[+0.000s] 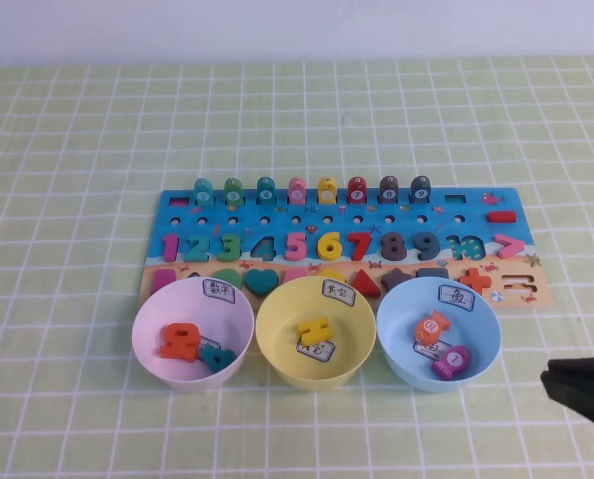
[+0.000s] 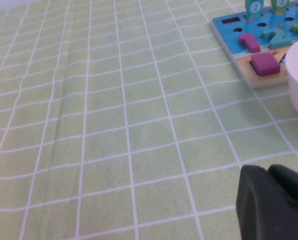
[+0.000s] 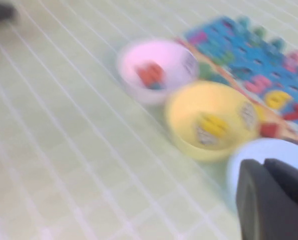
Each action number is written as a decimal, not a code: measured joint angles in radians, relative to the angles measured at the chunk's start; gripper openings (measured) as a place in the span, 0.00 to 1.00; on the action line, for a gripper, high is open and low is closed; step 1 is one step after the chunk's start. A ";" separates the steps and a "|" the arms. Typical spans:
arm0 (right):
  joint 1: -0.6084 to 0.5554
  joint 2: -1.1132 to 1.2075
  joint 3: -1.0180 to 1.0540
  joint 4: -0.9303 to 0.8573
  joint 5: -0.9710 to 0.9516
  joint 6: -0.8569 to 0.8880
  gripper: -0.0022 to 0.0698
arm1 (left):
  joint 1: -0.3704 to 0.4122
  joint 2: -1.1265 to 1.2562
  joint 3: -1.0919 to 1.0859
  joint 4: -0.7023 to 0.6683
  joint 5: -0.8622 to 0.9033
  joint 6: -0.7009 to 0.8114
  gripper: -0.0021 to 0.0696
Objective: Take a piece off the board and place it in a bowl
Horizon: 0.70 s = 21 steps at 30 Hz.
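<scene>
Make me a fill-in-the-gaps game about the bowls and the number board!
1. The bowl holding the orange piece is coloured ____.
2. The middle bowl is coloured ____.
3. All three bowls stand in front of the ____, beside the light blue bowl.
4. The right gripper shows at the table's ____ edge; the left gripper appears only in the wrist views.

Missing words: pink; yellow; board; right

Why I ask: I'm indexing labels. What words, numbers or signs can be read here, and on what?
"1" to "10": number pieces on the board.
">": pink piece; "+": orange piece.
"鱼": label on the light blue bowl.
Too small: labels on pink bowl, yellow bowl; peg numerals.
No text: left gripper near the board's corner, right gripper beside the light blue bowl.
</scene>
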 joint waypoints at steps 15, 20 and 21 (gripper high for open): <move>-0.434 -0.398 0.494 -0.084 -0.500 0.000 0.01 | 0.000 0.000 0.000 0.000 0.000 0.000 0.02; -0.606 -0.587 0.609 -0.065 -0.506 0.000 0.01 | 0.000 0.000 0.000 0.000 0.000 0.000 0.02; -0.633 -0.618 0.630 -0.063 -0.506 0.000 0.01 | 0.000 0.000 0.000 0.000 0.000 0.000 0.02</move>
